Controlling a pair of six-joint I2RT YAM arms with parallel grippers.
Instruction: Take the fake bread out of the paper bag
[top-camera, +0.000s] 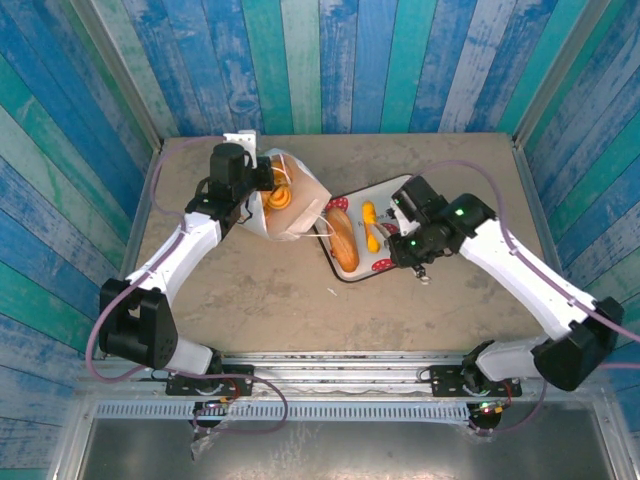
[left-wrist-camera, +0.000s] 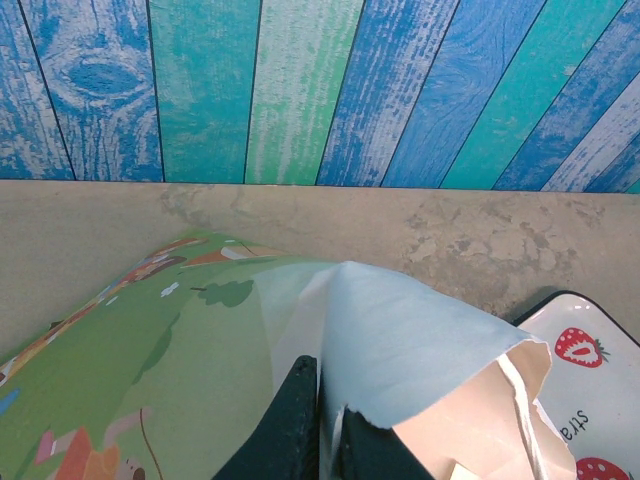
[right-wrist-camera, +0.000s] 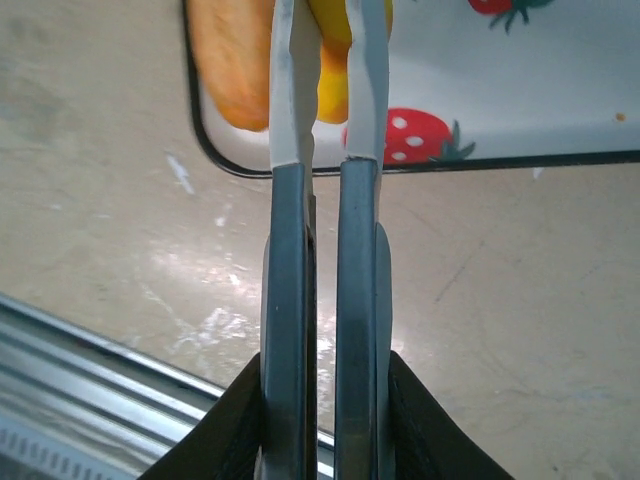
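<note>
walls (top-camera: 330, 60): blue, teal, green planks | tabletop (top-camera: 260, 300): mottled beige | near edge: metal rail (top-camera: 340, 358)

Tan scuffed table (top-camera: 260, 290). Directly on it: paper bag (top-camera: 303, 195) back-left of centre, strawberry-print tray (top-camera: 385, 195) just beside it on the right.

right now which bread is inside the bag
The golden-orange croissant inside the paper bag; the tan loaf and yellow pastry lie on the tray.

L pincer (left-wrist-camera: 325, 405) pinching paper bag (left-wrist-camera: 400, 330), arm stretched fwd; R pincer (right-wrist-camera: 328, 60) partly open, arm bent inward
</note>
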